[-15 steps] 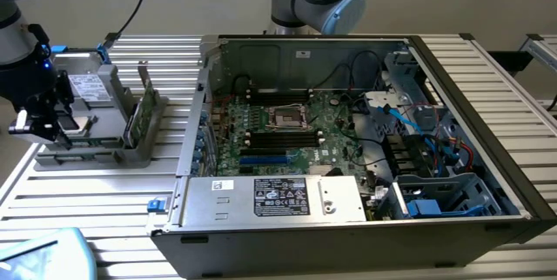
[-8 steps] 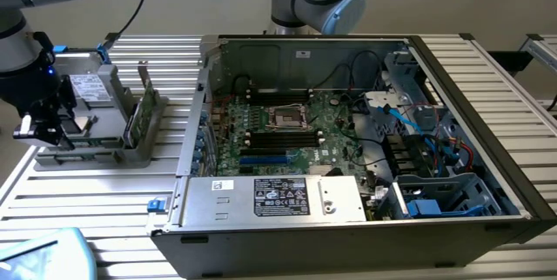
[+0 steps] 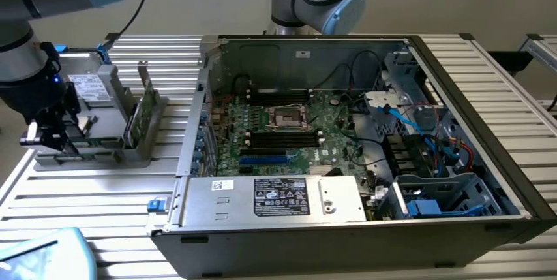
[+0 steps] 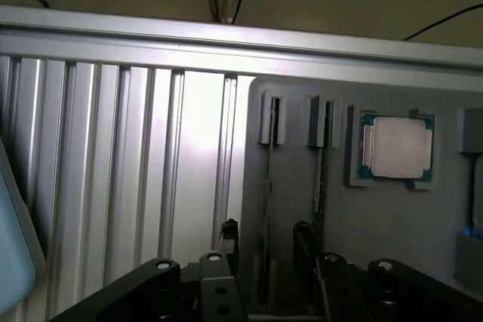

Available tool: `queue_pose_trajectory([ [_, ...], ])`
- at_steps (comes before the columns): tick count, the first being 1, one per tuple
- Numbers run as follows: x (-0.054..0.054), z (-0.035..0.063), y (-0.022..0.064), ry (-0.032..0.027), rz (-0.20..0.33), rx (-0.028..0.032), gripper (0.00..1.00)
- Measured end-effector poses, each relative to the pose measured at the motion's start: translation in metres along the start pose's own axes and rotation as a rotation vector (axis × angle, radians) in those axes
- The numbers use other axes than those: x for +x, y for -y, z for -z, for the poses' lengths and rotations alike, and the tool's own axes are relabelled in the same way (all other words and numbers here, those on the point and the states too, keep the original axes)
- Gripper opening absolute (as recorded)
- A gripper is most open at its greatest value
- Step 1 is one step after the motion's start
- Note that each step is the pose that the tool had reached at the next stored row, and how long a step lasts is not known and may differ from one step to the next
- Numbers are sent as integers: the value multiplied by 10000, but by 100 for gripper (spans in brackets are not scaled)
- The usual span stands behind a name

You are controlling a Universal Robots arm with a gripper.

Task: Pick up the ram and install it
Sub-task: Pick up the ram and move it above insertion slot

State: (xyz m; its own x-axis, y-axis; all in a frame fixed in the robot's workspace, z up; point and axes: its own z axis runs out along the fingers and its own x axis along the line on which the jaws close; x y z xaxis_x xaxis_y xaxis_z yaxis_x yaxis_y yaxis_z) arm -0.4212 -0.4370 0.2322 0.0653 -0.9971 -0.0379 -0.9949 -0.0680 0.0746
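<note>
Jaws sit closest to wrist cam: black metal, bolted links, spread wide. Their fingers [image 4: 227, 235] straddle the ram [image 4: 269, 179], one per side, gap showing on both. Ram = thin green stick seen edge-on, upright in a slot of a matte grey holder [image 4: 392, 224]. Just beside it a 2nd stick [image 4: 321, 175] stands in its own slot. Past that a square silver CPU [image 4: 396, 147] w/ green rim lies flat in a recess.

Exterior view's left: grey arm [image 3: 17, 58] hangs over holder's end, on ribbed aluminium worktop [image 3: 87, 195]. Tall green cards [image 3: 143, 107] stand at holder's other end. Centre: open steel PC case [image 3: 487, 77], green mobo [image 3: 301, 120], silver boxy PSU [image 3: 274, 196] w/ label. Exterior view's right: blue cables [image 3: 416, 120].
</note>
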Motion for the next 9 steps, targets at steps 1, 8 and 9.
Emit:
queue_pose_trajectory([
  [1, 1, -18, 1, 0, 0, 0, 43],
  [8, 5, -145, 10, 52, 3, 4, 43],
  [9, 5, -163, 12, 66, 5, 4, 43],
])
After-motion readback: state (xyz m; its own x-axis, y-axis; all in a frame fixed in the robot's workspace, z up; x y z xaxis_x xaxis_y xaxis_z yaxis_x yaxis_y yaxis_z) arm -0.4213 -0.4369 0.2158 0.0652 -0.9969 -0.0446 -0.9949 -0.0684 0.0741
